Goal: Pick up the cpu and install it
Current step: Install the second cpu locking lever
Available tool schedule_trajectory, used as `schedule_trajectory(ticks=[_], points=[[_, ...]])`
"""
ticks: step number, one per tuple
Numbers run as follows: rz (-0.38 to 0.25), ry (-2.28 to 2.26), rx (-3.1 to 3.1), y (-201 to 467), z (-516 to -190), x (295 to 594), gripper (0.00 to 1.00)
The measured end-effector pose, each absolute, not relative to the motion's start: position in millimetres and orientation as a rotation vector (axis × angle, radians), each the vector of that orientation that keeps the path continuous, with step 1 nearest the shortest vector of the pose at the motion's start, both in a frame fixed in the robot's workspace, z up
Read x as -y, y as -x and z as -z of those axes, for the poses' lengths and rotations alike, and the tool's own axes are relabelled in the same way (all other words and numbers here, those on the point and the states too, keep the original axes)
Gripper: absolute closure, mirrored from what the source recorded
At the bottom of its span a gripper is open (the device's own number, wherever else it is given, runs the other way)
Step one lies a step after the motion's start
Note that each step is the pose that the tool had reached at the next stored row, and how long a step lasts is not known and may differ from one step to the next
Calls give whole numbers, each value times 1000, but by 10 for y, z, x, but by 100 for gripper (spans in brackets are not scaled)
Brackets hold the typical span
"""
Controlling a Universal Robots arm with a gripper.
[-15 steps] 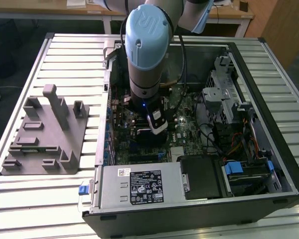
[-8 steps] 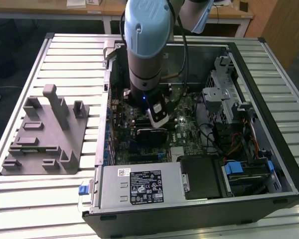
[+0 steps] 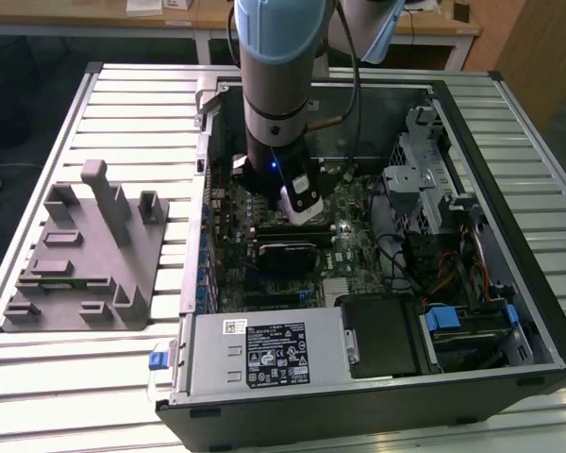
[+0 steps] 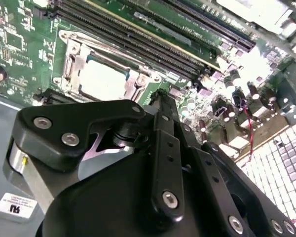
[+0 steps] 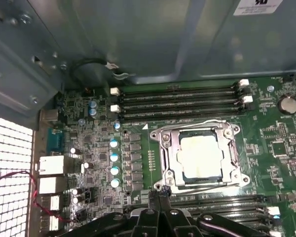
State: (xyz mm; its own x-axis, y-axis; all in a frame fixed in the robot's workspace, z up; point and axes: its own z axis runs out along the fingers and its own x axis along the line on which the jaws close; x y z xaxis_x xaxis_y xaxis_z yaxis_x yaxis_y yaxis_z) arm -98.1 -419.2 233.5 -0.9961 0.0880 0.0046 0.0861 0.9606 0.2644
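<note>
Silvery cpu point(image 5: 201, 157): seated inside the metal socket frame point(image 5: 164, 158) on the motherboard point(image 5: 281, 143), flush within its edges.
Gripper point(image 5: 160, 192): fingertips pressed together, holding nothing, just beside the frame's edge.

Pale square cpu point(image 5: 202, 156) lies flat in its socket point(image 5: 202, 157).
</note>
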Motion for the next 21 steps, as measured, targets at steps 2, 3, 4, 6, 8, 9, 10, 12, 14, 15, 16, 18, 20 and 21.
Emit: schedule_trajectory(ticks=[2,3,4,6,8,9,10,12,14,15,16,18,20,21], points=[[-399,-145,-3104,956,-2333,4162,89],[-397,-146,-3104,940,-2332,4153,89],[-396,-147,-3104,919,-2331,4146,89],[-395,-149,-3104,867,-2328,4134,89],[-395,-150,-3105,814,-2324,4122,89],[-395,-150,-3105,787,-2322,4116,89],[-394,-151,-3105,759,-2320,4112,89],[-384,-152,-3106,710,-2316,4105,89],[-362,-152,-3108,672,-2315,4099,89],[-349,-153,-3109,655,-2313,4095,89],[-336,-153,-3110,640,-2312,4090,89],[-313,-153,-3111,611,-2306,4074,89],[-292,-153,-3113,581,-2301,4052,89],[-284,-153,-3113,566,-2298,4040,89]])
